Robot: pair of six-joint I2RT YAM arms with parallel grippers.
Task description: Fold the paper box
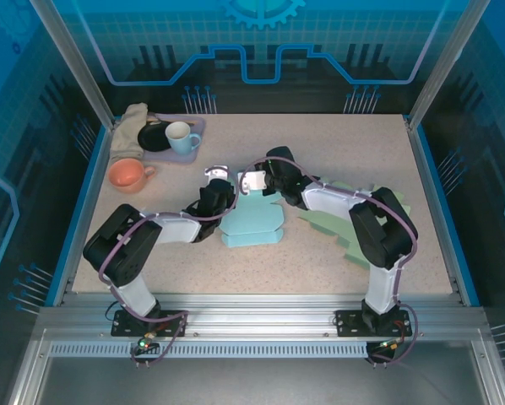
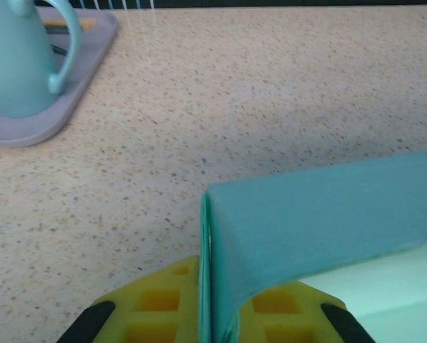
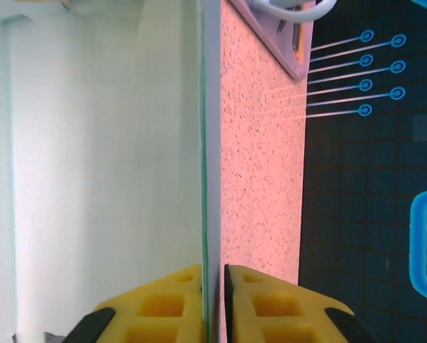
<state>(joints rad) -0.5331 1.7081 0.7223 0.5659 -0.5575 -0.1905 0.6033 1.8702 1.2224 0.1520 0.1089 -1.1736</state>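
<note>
Mid-table, between the two arms: the paper box [image 1: 251, 226], a teal blank, mostly flat, far end lifted off the table [image 1: 345, 152].

Pinching that far end from the left with the left gripper [image 2: 208, 314], yellow fingers [image 2: 153, 304] clenched on a folded-over flap. Opening at the same end from the right with the right gripper [image 3: 213, 304], pads [image 3: 163, 304] loose around a thin upright panel, by the look of it.

Reading the step as raising and creasing the far walls. Early days, judging by so much of the blank lying unfolded.

Now, doing it well:
- Hold both pinches low, close to the crease, not out at the flap's tip.
- Swing the two wrists together and at one pace, to avoid twisting or tearing thin card.
- Bend along the crease only, aiming for a sharp edge, not a soft curve.
- Avoid hauling upward, for fear of dragging the flat part across the table toward the green sheets [image 1: 354, 251] on the right.
- No need to fret over the mug [image 1: 180, 135] on its tray [image 1: 199, 126], far left and well apart.
</note>
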